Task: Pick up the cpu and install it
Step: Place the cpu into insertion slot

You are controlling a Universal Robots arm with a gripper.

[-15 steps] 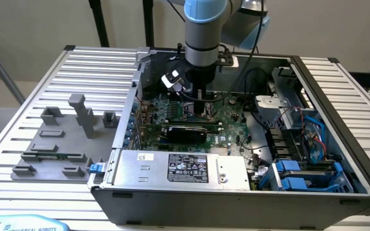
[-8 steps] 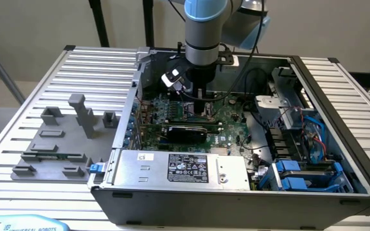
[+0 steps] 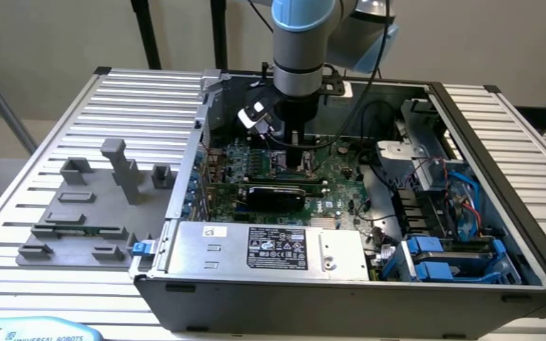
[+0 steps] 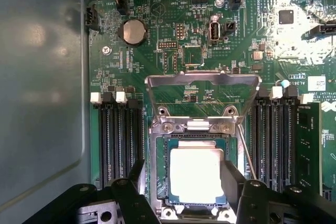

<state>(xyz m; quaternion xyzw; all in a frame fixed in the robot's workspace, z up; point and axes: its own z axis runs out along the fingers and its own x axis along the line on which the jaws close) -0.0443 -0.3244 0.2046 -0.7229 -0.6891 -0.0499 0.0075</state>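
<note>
In the socket [image 4: 158,162], cpu [image 4: 197,177] lying flat, gripper [image 4: 184,178] spread astride it

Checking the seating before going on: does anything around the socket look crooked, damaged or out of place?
Nothing stands out. The cpu lies square in the socket, its edges parallel to the frame. The metal load plate is flipped up and open, with no visible bend.

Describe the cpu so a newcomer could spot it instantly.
Inside the open computer case, find the green motherboard and the metal-rimmed socket between its two banks of black memory slots. The cpu is the flat, pale silvery square lying in that socket, plain-topped where everything around is dark or green.
</note>
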